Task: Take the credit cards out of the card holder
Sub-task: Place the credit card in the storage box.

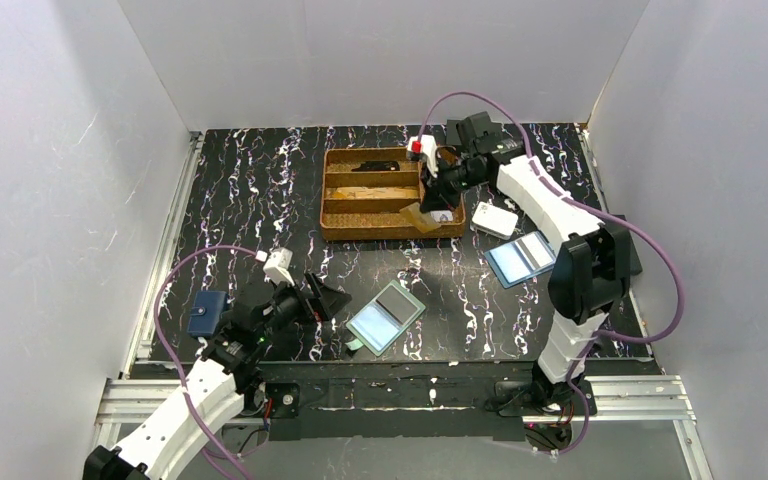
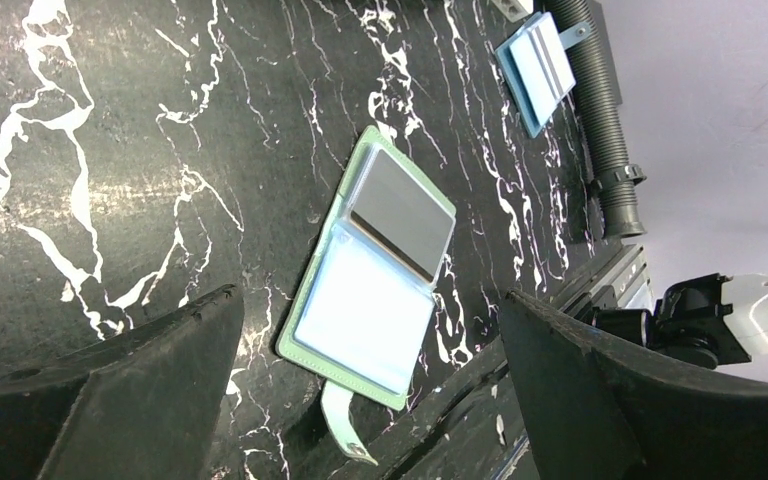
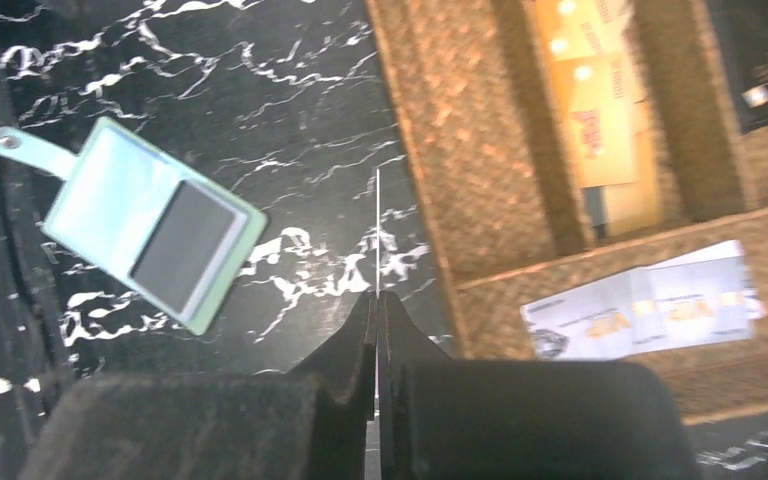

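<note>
The teal card holder (image 1: 386, 316) lies open and flat on the black marbled table near the front edge, its tab (image 2: 345, 425) pointing toward the arms. One clear pocket shows a dark rectangle (image 2: 400, 225); the other looks pale. My left gripper (image 1: 315, 300) hovers just left of the holder, open with nothing between its fingers (image 2: 160, 370). My right gripper (image 1: 432, 200) is over the front right corner of the woven tray (image 1: 345, 228), shut on a thin orange-gold credit card (image 1: 420, 215), seen edge-on (image 3: 376, 235) in the right wrist view.
In the tray's compartments lie orange cards (image 3: 595, 110), a pale printed card (image 3: 650, 300) and a dark item (image 1: 375, 165). A white box (image 1: 495, 218) and a blue holder (image 1: 520, 258) sit to the tray's right. A dark blue wallet (image 1: 206, 312) lies at the left.
</note>
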Action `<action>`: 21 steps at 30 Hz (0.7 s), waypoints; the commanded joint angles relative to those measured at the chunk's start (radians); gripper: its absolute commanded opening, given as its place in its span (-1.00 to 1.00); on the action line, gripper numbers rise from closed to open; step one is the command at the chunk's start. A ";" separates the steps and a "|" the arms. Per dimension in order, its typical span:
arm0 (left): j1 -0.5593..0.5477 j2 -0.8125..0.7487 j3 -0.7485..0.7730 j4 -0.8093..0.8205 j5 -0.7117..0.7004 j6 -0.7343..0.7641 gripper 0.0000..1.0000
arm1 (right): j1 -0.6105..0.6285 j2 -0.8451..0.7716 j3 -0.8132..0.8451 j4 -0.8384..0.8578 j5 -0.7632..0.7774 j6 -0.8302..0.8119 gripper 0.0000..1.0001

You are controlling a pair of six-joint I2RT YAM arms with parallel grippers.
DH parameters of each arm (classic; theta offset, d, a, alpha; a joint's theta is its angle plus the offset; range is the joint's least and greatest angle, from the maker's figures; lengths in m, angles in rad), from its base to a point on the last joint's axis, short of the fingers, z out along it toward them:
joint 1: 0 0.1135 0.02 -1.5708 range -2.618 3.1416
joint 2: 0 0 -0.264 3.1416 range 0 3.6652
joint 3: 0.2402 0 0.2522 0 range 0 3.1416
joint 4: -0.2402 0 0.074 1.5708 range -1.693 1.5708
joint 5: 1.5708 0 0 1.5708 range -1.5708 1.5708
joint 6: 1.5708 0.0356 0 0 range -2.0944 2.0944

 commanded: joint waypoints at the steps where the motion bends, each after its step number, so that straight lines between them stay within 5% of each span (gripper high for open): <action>1: 0.006 0.015 0.031 -0.018 0.022 0.022 0.97 | 0.009 0.035 0.163 -0.070 0.076 -0.043 -0.97; 21: 0.006 0.049 0.071 -0.018 0.029 0.064 0.97 | 0.049 0.158 0.417 -0.107 0.150 -0.041 -0.97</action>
